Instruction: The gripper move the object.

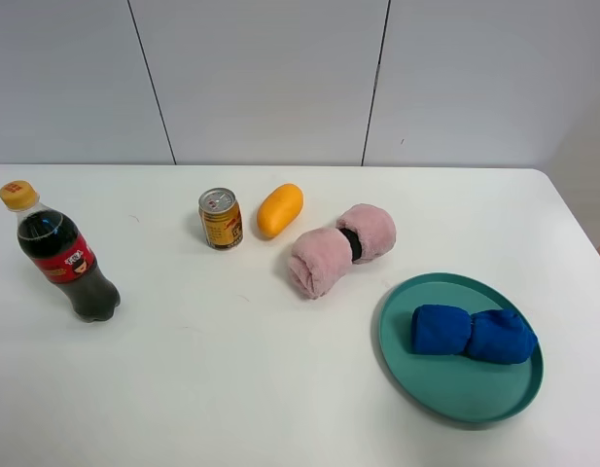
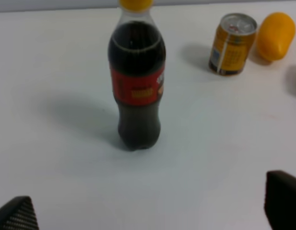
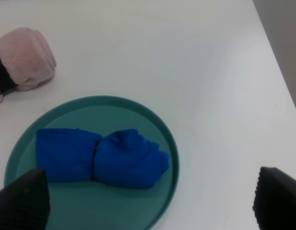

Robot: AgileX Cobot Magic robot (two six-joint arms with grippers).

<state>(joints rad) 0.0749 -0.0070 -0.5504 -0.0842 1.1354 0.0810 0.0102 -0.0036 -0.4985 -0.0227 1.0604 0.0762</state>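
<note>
A cola bottle with a yellow cap stands upright at the table's left; in the left wrist view the bottle is straight ahead of my left gripper, whose fingers stand wide apart and empty. A rolled blue towel lies on a teal plate at the right. In the right wrist view the blue towel lies on the plate just ahead of my open, empty right gripper. Neither gripper shows in the exterior view.
A gold can and an orange-yellow fruit stand at the back middle. A rolled pink towel with a black band lies between them and the plate. The table's right edge runs near the plate.
</note>
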